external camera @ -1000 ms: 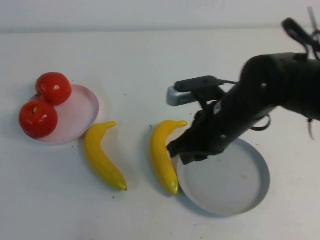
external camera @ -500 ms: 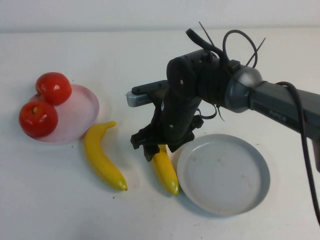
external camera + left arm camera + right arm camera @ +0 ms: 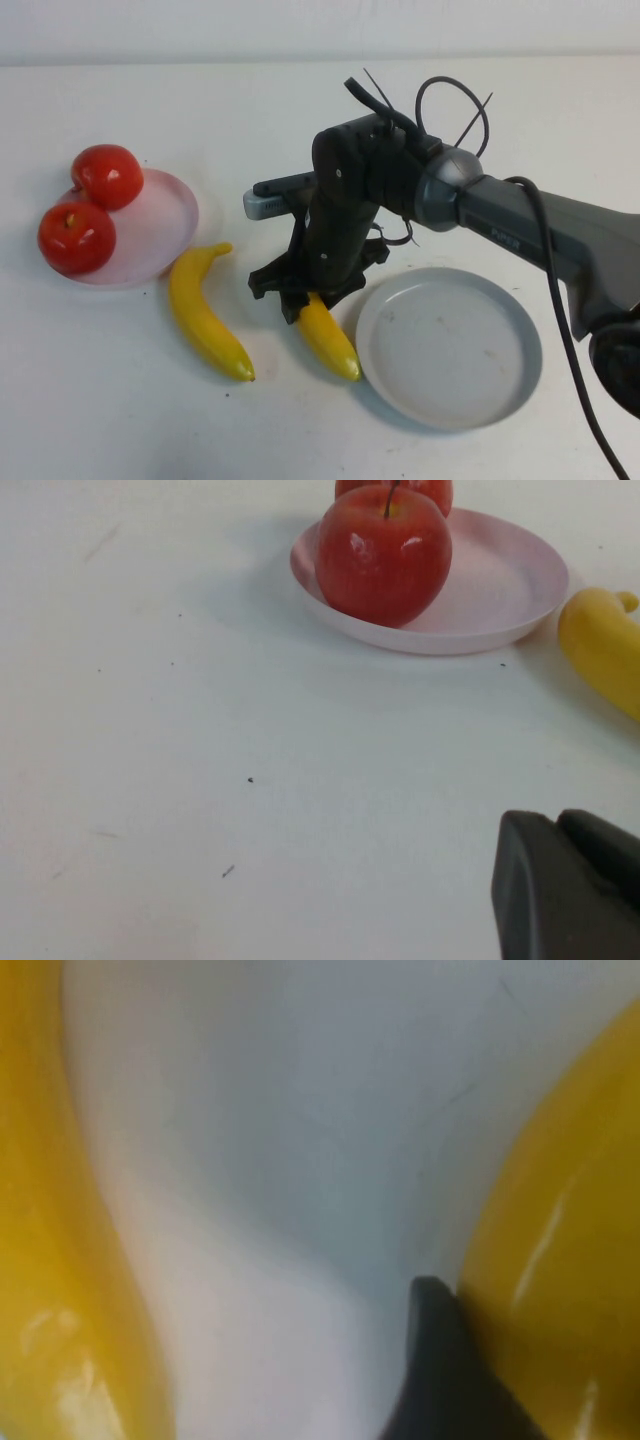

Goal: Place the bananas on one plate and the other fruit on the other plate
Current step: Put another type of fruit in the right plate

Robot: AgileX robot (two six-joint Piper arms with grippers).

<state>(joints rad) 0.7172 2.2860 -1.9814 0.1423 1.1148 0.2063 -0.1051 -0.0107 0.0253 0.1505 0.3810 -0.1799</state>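
Watching the right tool sitting low over the upper end of the banana by the grey plate; I can't tell whether it's clenched or released. The wrist body hides the tips from above, and the right wrist view shows only one dark tip against yellow skin.

Risks from here, my read:
- Glossy, curved skin. A grip near the end instead of the middle could let it pivot or slide out on the lift.
- That banana lies just beside the grey plate rim. A drag instead of a clean lift could catch the rim and shove the plate.
- The other banana lies close by on the tabletop, so a wide sweep could knock it.

Left tool is parked above the tabletop near the pink plate, seen only in its own wrist view; it's shut on nothing.

Task things:
- Both bananas are yellow, shiny, flat on the tabletop between the plates.
- Two red apples are on the pink plate, at its left rim, touching each other.
- Grey plate holds nothing.

Apples look sorted; bananas not yet.
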